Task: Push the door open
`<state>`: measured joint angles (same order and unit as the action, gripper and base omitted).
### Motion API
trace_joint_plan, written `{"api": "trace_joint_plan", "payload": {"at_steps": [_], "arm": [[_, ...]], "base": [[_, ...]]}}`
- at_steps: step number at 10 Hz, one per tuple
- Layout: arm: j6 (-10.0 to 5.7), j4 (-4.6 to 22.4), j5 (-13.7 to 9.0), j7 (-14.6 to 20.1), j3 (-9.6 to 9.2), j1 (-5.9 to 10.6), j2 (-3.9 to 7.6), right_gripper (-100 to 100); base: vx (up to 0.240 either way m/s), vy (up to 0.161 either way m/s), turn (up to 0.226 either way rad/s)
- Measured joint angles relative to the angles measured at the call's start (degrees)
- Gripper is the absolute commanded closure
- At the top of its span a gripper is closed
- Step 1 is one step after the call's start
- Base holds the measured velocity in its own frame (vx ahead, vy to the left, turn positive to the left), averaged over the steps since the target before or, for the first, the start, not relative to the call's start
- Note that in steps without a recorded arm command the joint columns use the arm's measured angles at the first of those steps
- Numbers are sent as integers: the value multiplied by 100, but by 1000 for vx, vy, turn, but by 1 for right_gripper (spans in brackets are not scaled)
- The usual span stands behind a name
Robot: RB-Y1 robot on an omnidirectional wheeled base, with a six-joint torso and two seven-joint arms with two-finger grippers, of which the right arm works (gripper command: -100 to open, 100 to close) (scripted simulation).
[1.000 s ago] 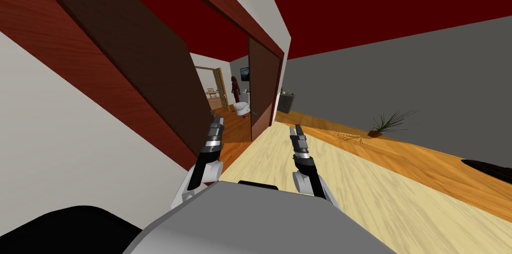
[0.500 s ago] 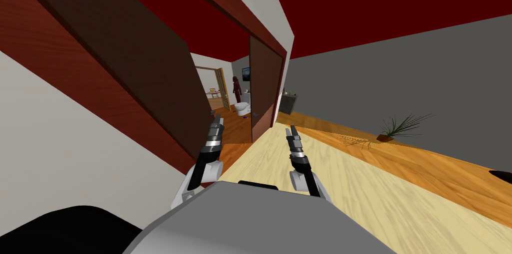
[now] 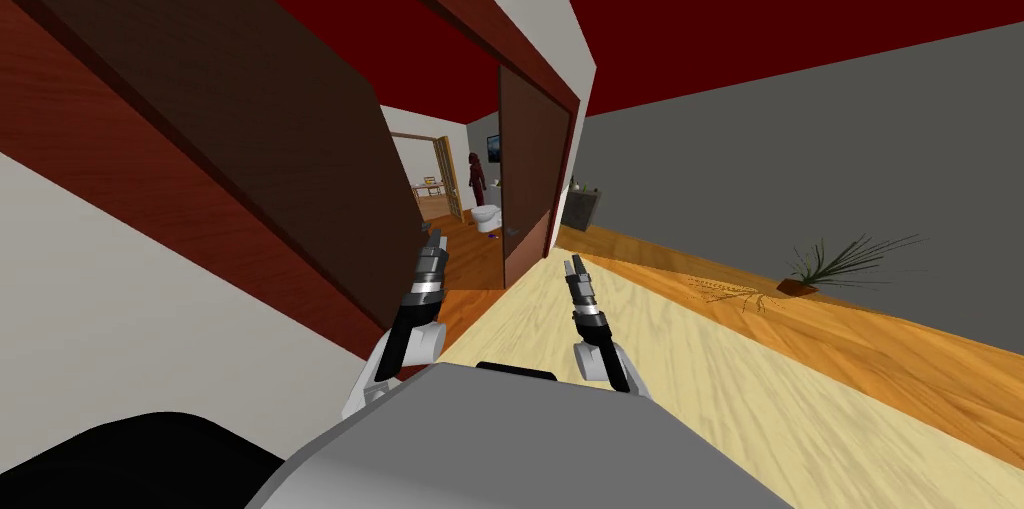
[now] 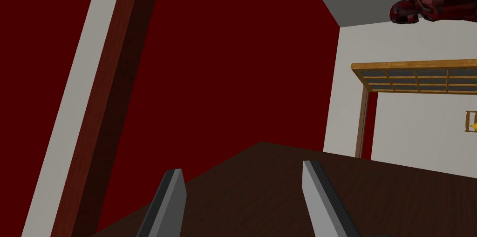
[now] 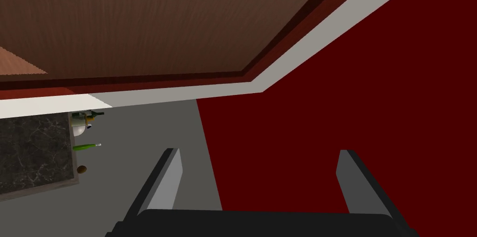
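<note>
Dark brown wooden door leaf point(image 3: 300, 143): big slab on my left, swung off red-brown frame point(image 3: 100, 143). The gap past it shows a room with a white toilet point(image 3: 485, 218). Judged largely open already (wider push may remain). Left gripper point(image 3: 432, 241) spread, just beside leaf. Right gripper point(image 3: 573, 265) spread, over pale wood floor point(image 3: 700, 353), well apart from door.

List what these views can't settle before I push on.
1. Head view: left gripper overlaps the near door panel at its edge; touching or apart, unclear.
2. Far door panel: grey fitting at its edge, too small to name.
3. The near door panel's top: cut by the picture's edge.
</note>
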<state>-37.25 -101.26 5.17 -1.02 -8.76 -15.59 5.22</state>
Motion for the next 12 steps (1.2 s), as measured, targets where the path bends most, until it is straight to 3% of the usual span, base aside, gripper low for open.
{"api": "trace_joint_plan", "payload": {"at_steps": [12], "arm": [[-251, 1687, 51, 308, -357, 692, 47, -100]], "base": [[91, -46, 71]]}}
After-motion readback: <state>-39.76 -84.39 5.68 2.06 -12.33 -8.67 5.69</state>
